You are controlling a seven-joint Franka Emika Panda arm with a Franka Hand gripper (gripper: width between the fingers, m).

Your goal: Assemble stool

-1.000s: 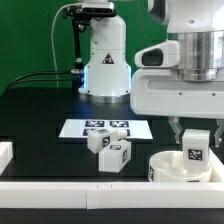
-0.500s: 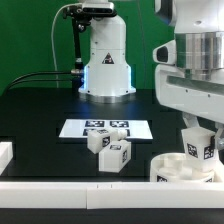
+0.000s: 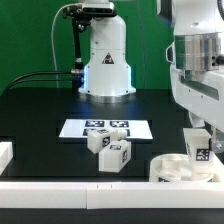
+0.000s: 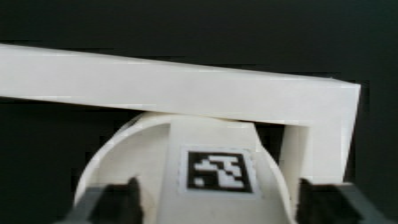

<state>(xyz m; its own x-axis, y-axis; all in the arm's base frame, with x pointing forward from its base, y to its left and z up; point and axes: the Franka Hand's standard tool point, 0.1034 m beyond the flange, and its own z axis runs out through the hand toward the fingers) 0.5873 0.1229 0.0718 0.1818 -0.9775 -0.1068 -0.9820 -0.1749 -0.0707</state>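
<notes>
First leg (image 3: 199, 150): short, chunky and white, with its tag facing the camera. It is upright at the exterior view's right, in the near part of the table. Its lower end is at the seat (image 3: 170, 170), the round white disc lying flat against the near border rail (image 3: 70, 190). I cannot tell whether the leg is seated or only resting on top.

Gripper (image 3: 198, 140): pointing straight down and opening to release the leg. In the wrist view the fingers (image 4: 114, 203) flank the tagged leg (image 4: 221, 170) on both sides.

Loose legs: two, one (image 3: 99, 140) touching the other (image 3: 116, 154), well to the exterior view's left of the seat and just near of the marker board (image 3: 73, 128). Beyond that is the black table (image 3: 40, 110), with the robot base (image 3: 106, 60) at the far side.

Step, as I judge it: fitting the first leg into the seat, so the task is at an early stage with two legs not yet picked up.

Next move calls for:
- keeping the leg vertical over its socket
- pressing or turning it until it holds
- only then lifting clear

Risk: the disc may slide or turn under the load, though the rail behind it should help.
</notes>
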